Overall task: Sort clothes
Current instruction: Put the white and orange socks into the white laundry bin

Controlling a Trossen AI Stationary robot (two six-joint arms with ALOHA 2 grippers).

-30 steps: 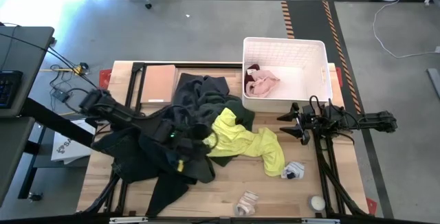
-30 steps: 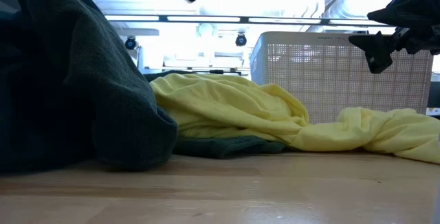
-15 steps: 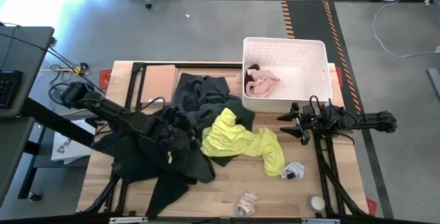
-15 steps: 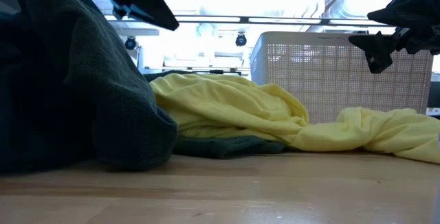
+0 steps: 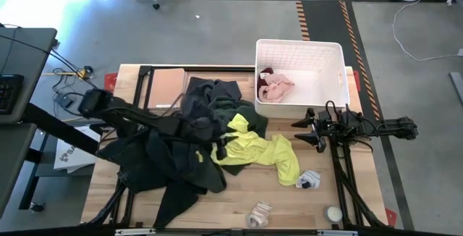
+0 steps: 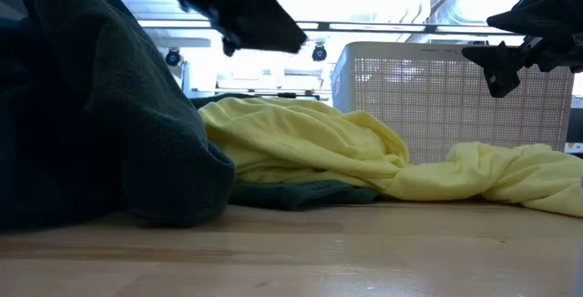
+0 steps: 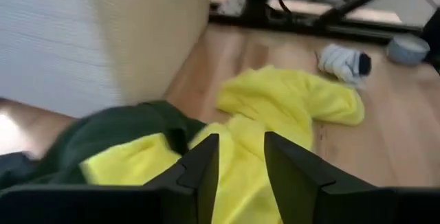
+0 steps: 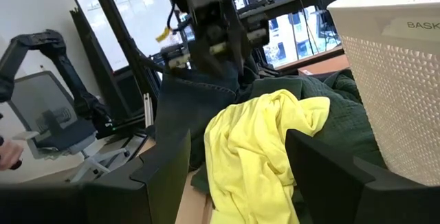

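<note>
Yellow cloth shows through the narrow gap between the fingers (image 7: 206, 165) of the left gripper (image 7: 240, 148), which stand a little apart with nothing clamped between them, as far as we can judge. In the low view this gripper (image 6: 264, 24) hangs well above the fabric and does not touch it. Half a second ago it sat farther back over the heap of black and dark grey garments (image 5: 155, 160); now it has swung forward to the near edge of the crumpled neon yellow garment (image 5: 257, 149), which lies in the middle of the wooden table (image 5: 347, 200), partly over a dark green garment (image 5: 217, 95). We take this as the approach to the next pick: the yellow piece looks like the target, and a descent and a grasp are yet to come. The right gripper (image 5: 307, 131) has not moved; it waits beside the white plastic lattice basket (image 5: 336, 55) with its jaws wide apart and empty. In that basket lie a pale pink garment (image 5: 277, 87) and a maroon one (image 5: 265, 71), so sorting is begun but far from done. Small white socks (image 5: 309, 179) rest near the yellow sleeve.
</note>
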